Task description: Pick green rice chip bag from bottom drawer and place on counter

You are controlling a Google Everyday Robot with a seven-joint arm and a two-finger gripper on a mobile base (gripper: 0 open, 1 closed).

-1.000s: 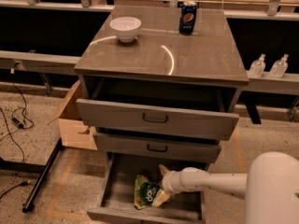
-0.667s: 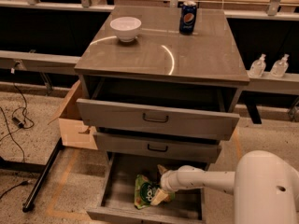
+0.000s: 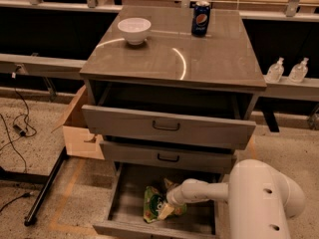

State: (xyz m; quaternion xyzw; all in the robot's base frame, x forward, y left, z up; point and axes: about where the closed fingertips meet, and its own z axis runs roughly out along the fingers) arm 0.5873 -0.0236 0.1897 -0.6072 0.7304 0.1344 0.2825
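The green rice chip bag (image 3: 153, 205) lies on the grey floor of the open bottom drawer (image 3: 129, 203), near its middle front. My gripper (image 3: 168, 203) reaches into the drawer from the right at the end of the white arm and sits right at the bag's right edge, partly over it. The counter (image 3: 199, 54) is the glossy grey-brown top of the cabinet, above the two other pulled-out drawers.
A white bowl (image 3: 134, 30) and a blue soda can (image 3: 201, 18) stand at the back of the counter. The top drawer (image 3: 167, 126) and middle drawer (image 3: 167, 157) overhang the bottom drawer. A cardboard box (image 3: 77, 128) sits left of the cabinet. Two clear bottles (image 3: 286, 69) stand at right.
The white arm's large joint has swung further into view at bottom right. The gripper stays at the bag in the bottom drawer; the bag has not visibly moved.
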